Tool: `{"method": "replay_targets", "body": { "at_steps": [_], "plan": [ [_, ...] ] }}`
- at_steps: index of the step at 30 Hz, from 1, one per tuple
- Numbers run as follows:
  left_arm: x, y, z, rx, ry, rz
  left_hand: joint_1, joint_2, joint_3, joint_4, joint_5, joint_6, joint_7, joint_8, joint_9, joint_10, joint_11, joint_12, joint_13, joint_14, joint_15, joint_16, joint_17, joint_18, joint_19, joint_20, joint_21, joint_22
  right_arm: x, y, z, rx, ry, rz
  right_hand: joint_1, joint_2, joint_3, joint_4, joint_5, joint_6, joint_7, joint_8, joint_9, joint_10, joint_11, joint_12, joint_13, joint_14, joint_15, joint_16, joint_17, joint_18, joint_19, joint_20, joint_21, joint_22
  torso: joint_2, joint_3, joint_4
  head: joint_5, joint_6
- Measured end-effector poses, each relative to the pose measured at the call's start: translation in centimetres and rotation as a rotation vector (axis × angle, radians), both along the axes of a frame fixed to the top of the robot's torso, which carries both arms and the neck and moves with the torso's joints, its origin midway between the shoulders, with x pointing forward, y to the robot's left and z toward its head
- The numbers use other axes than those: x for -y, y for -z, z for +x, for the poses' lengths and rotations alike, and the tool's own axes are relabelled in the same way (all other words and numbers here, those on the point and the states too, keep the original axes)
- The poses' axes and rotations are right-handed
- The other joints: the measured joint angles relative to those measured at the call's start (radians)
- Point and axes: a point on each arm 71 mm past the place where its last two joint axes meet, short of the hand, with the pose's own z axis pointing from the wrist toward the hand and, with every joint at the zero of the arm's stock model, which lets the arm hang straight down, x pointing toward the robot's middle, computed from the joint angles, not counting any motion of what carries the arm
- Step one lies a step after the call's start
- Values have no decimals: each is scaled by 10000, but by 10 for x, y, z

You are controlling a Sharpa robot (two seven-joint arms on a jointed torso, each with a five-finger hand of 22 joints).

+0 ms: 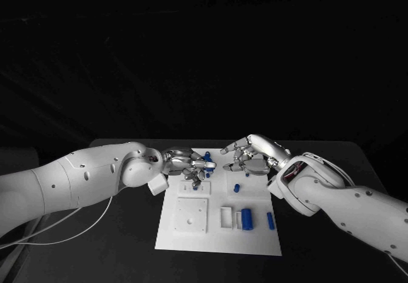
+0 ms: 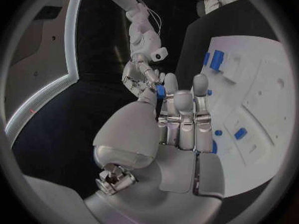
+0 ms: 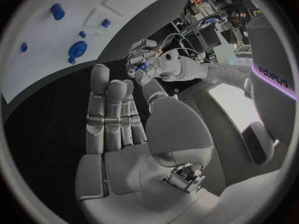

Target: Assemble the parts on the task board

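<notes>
- Head view: nearest to us on the black table we see the near edge of the white task board, which runs away from us down the middle of the table.
- On the near half of the board we make out a raised square block at left, a small white frame beside it, then a large blue cylinder lying on its side, and a thin blue pin nearest the right edge.
- Further in, a small blue part stands on the board near its middle.
- At the far left of the board we see the left hand. Its fingers are curled together over the board, and a blue part sits at its fingertips; the left wrist view shows that piece pinched between thumb and one finger, the other fingers straight and side by side.
- At the far right we find the right hand hovering over the board's far edge, palm down. In the right wrist view its fingers lie straight and close beside each other with the thumb apart, holding nothing that we can see.
- The two hands stand near each other but apart, a gap of bare board between them.
- A white cable trails over the table under the left arm.
</notes>
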Motion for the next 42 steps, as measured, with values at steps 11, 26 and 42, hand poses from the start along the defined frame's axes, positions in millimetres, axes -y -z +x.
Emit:
{"method": "replay_targets", "body": {
  "at_steps": [11, 26, 42],
  "plan": [
    [7, -2, -4, 103, 319, -169, 0, 0, -27, -27, 1, -35, 36, 59, -26, 0, 1, 68, -8, 1, 1, 41, -15, 0, 0, 0, 0, -1, -9, -1, -10, 141, -394, -32, 6, 6, -246, 27, 49, 1, 0, 0, 0, 0, 1, 0, 98, 0, 0, 0, 0, 0, 0, 1, -81, 98, 0, -16, 7, -9, -28],
    [13, -3, -6, 367, 589, -76, 47, 47, -57, -57, -59, -112, 58, 114, -94, -53, -19, 108, -7, 0, 1, 77, -47, 0, 0, 0, 2, -2, -17, 2, -16, -83, -735, -108, -227, 239, -575, 139, 193, 151, -100, 0, 14, 1, 3, 23, 305, -1, 1, 52, 31, 0, 0, 2, -167, 223, -2, -16, 6, 4, -77],
    [20, -3, -10, 618, 919, 130, 89, 88, -96, -96, -98, -122, 74, 112, -142, -88, 16, 184, -16, -36, -32, 116, -64, 0, 0, 0, 6, -3, -22, 8, -19, -441, -998, -347, -326, 522, -668, 121, -34, 567, -198, 0, 89, 40, -2, 127, 588, -1, 1, 81, 91, -1, -38, -33, -211, 360, -2, -12, 0, 12, -127]
  ]
}}
